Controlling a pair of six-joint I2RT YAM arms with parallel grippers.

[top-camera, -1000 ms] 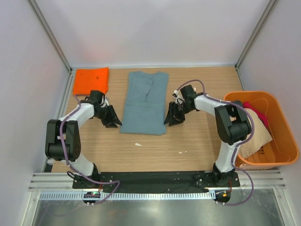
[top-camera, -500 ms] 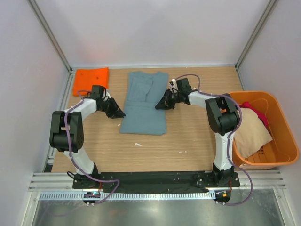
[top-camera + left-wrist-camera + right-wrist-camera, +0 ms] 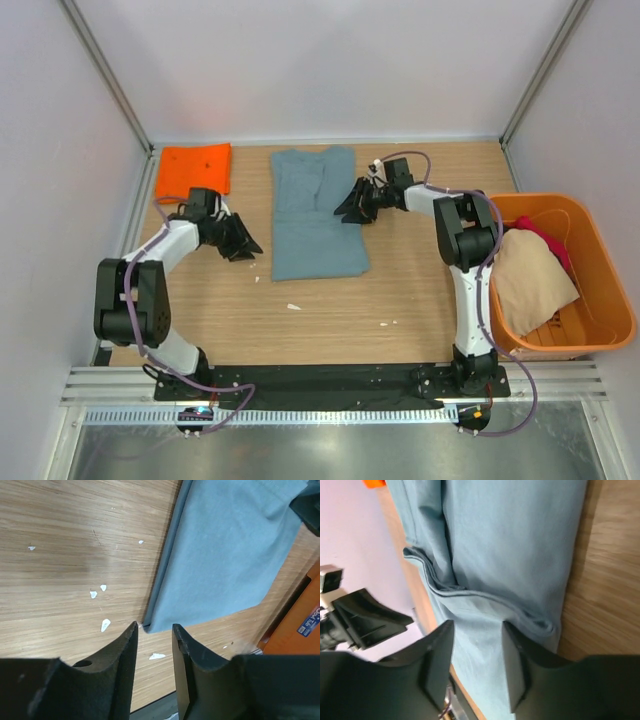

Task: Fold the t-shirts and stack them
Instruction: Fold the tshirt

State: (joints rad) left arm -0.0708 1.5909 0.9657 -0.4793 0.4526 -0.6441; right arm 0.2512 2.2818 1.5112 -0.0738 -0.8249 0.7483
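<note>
A dusty grey-blue t-shirt (image 3: 318, 212) lies folded lengthwise in the middle of the wooden table. A bright orange t-shirt (image 3: 194, 168) lies folded flat at the far left. My left gripper (image 3: 245, 245) sits just left of the blue t-shirt's near left corner, open and empty; in the left wrist view that t-shirt (image 3: 225, 555) has its corner right ahead of this gripper (image 3: 154, 630). My right gripper (image 3: 345, 208) is at the t-shirt's right edge, low over the cloth (image 3: 510, 545). In its own wrist view the right gripper (image 3: 477, 627) stands open, with cloth beneath the gap.
An orange plastic tub (image 3: 600, 330) at the right holds a beige t-shirt (image 3: 530, 280) and a red t-shirt (image 3: 545, 235). Small white scraps (image 3: 293, 306) lie on the wood near the front. Grey walls close in the back and sides.
Both grippers closed and then opened again. The blue t-shirt's near end has shifted to the right. The right gripper moved farther back along the shirt's right edge.
</note>
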